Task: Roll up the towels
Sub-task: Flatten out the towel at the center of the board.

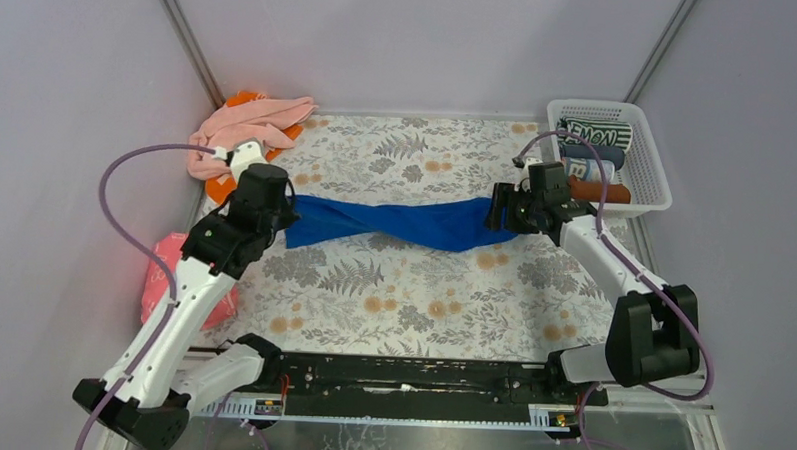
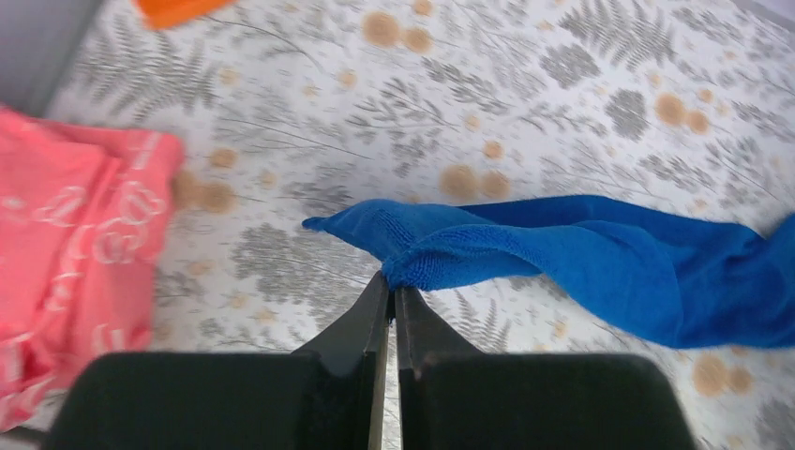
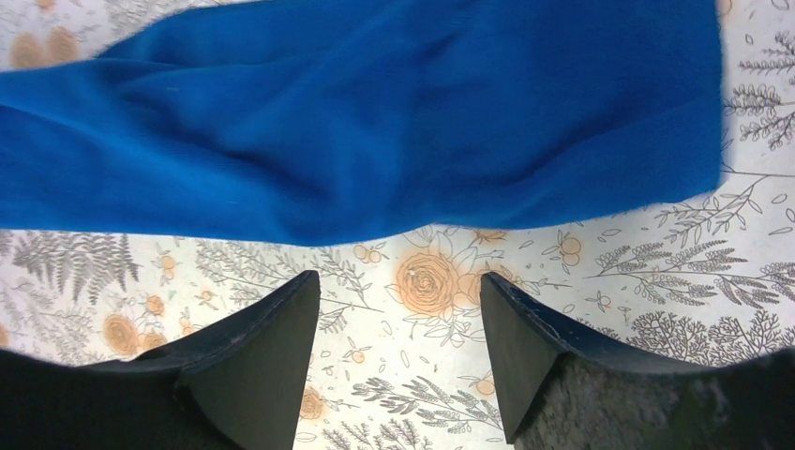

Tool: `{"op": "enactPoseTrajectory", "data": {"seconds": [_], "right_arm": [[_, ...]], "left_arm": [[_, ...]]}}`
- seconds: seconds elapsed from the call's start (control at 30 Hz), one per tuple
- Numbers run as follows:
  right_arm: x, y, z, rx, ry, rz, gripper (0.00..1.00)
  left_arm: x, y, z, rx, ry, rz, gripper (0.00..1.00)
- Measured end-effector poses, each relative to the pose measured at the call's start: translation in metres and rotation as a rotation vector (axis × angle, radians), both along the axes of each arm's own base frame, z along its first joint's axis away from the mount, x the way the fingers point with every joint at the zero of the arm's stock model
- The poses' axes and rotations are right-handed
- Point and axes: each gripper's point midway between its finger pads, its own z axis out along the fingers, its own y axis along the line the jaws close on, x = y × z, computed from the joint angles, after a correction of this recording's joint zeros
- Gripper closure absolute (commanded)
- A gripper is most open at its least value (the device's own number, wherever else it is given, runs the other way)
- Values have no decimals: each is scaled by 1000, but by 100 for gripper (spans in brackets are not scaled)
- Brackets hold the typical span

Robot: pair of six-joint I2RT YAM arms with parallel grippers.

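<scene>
A blue towel [image 1: 395, 223] lies stretched and twisted across the middle of the floral tablecloth. My left gripper [image 1: 280, 216] is shut on its left end; in the left wrist view the closed jaws pinch a fold of the blue towel [image 2: 525, 253] at the gripper's tip [image 2: 392, 281]. My right gripper [image 1: 502, 211] is at the towel's right end. In the right wrist view it [image 3: 400, 281] is open and empty, with the blue towel [image 3: 375, 122] lying just beyond the fingertips [image 3: 305, 286].
A pink towel [image 1: 248, 125] over an orange one [image 1: 241, 101] is heaped at the back left. A red patterned towel [image 1: 163, 272] lies at the left edge and also shows in the left wrist view [image 2: 66, 253]. A white basket [image 1: 649, 159] at the back right holds rolled towels.
</scene>
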Motion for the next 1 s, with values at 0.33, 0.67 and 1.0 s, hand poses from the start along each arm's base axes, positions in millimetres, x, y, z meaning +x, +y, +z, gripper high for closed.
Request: {"op": "enactPoseTrajectory", "data": {"seconds": [0.33,0.67,1.0], "right_arm": [[6,-17,-38,-94,93,-85,30],[21,-34,-77,-119,162,-199,31],[43,-34,-104,-119,192,-235,71]], "left_arm": [[-13,40,-2,156,-12,115,100],[-15,52,-9,223,4,149,100],[-15,70,-19,268,38,220,100]]}}
